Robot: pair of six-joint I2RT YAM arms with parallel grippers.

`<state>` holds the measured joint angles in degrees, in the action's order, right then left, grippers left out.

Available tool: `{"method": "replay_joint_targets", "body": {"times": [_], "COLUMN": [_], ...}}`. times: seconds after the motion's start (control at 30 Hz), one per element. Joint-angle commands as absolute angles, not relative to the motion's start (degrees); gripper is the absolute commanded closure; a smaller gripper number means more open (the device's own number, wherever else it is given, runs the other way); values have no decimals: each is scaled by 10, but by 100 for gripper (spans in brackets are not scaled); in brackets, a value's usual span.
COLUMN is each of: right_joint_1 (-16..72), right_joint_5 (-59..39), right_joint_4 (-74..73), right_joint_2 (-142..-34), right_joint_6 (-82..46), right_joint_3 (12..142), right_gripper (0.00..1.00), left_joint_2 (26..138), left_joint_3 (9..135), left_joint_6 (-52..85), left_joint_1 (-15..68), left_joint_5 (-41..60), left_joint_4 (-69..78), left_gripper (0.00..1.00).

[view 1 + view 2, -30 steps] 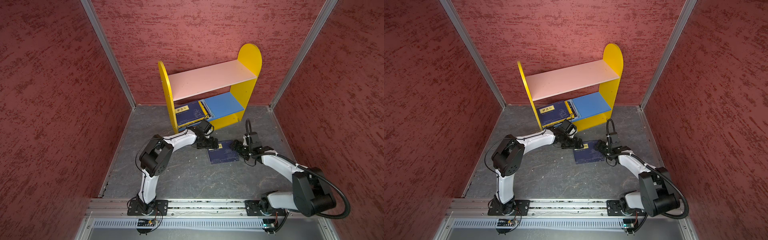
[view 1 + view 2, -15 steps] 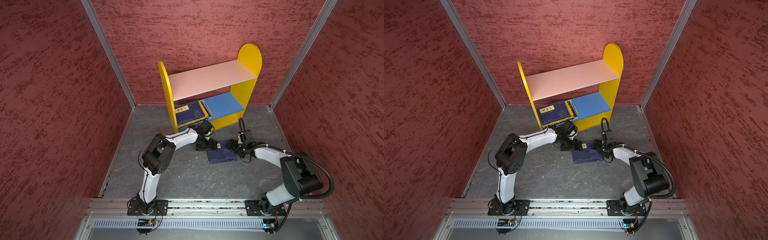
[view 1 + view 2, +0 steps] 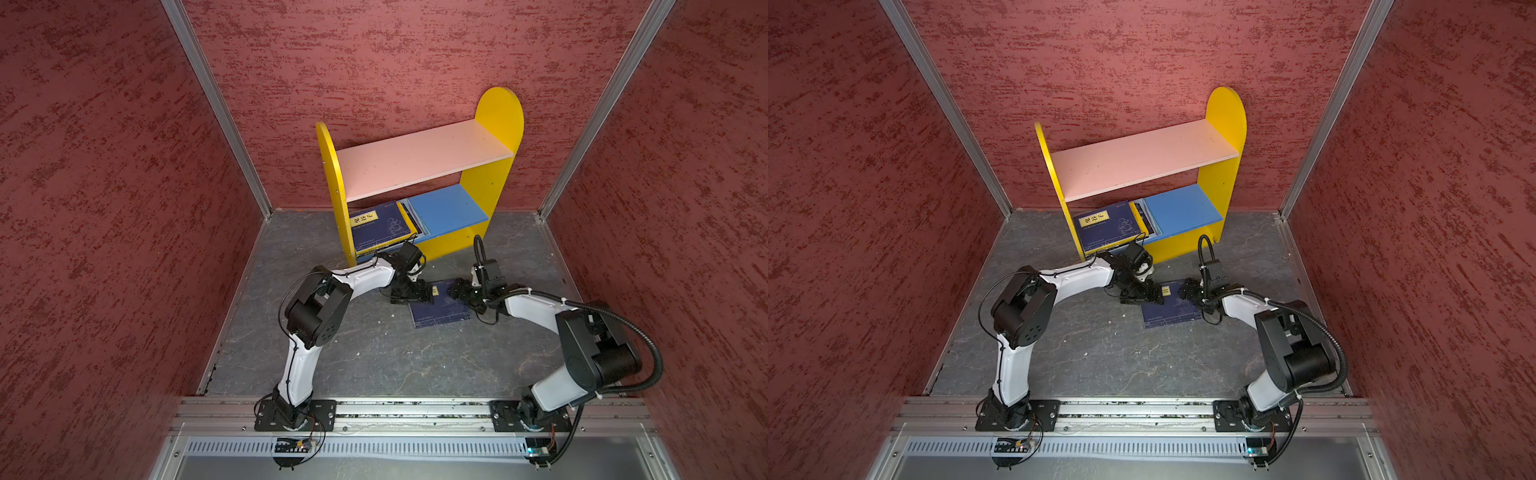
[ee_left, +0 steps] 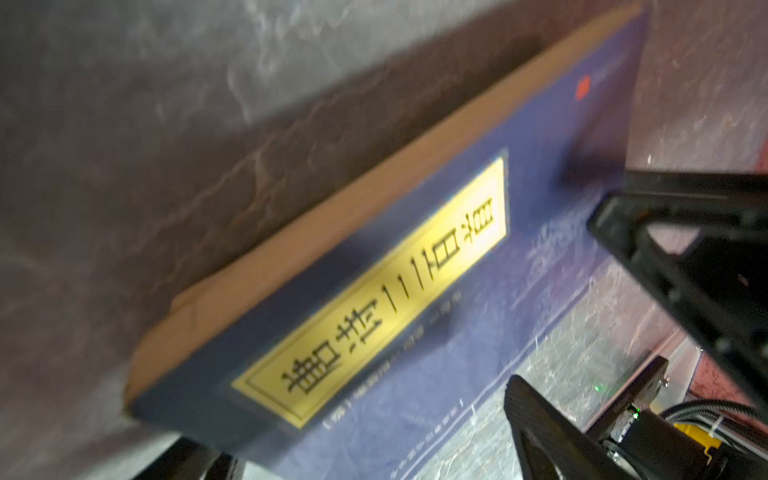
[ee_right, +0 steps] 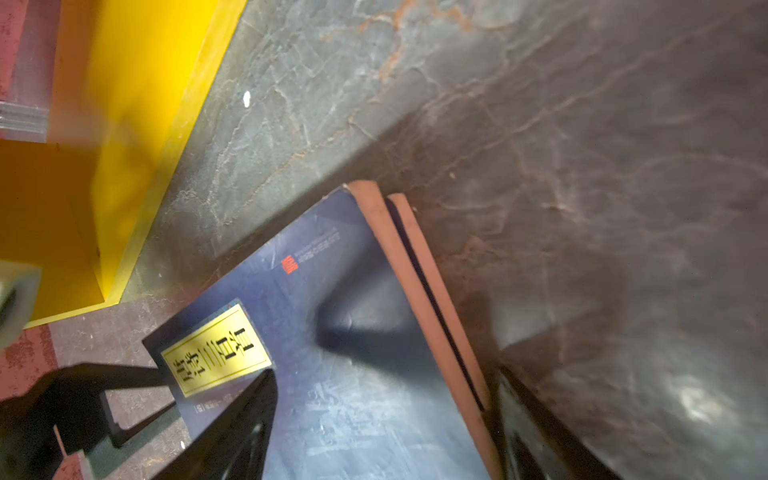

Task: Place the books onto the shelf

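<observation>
A navy book with a yellow label (image 3: 440, 306) (image 3: 1169, 308) lies flat on the grey floor in front of the shelf (image 3: 419, 160) (image 3: 1138, 162). My left gripper (image 3: 412, 294) (image 4: 374, 449) is open and straddles the corner by the label (image 4: 374, 286). My right gripper (image 3: 460, 291) (image 5: 374, 415) is open at the opposite edge, with one finger (image 5: 237, 419) over the cover and the other just outside the page edge (image 5: 419, 299). That edge shows as two strips with a dark gap between them. A stack of books topped by a navy one (image 3: 378, 226) lies on the left of the blue lower board (image 3: 451, 208).
Red textured walls close in the floor on three sides. The shelf stands against the back wall, its pink upper board bare. A metal rail (image 3: 415, 409) carrying both arm bases runs along the front edge. The shelf's yellow base strip (image 5: 124, 166) is close to the floor book.
The right gripper has slid left onto the floor book's right edge, its arm folding in and its jaws narrowing slightly. The left gripper has stayed at the book's label corner.
</observation>
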<state>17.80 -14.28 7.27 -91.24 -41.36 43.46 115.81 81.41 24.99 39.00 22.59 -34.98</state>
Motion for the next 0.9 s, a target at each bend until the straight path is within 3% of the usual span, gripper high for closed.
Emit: {"method": "replay_joint_targets", "body": {"times": [0.0, 0.23, 0.53, 0.87], "right_joint_1": [191, 195, 196, 196], "right_joint_5": [-185, -194, -189, -200], "right_joint_4": [71, 72, 73, 82], "right_joint_2": [-941, -955, -956, -954], "right_joint_6": [-411, -407, -407, -403], "right_joint_3": [440, 450, 463, 498], "right_gripper": [20, 22, 20, 17], "left_joint_2": [1099, 1065, 1061, 1068], "left_joint_3": [780, 781, 820, 850], "left_joint_6": [271, 311, 314, 304], "left_joint_1": [382, 381, 386, 386], "left_joint_5": [266, 259, 224, 195], "left_joint_4": [-233, -193, -248, -321], "left_gripper": [7, 9, 0, 1]}}
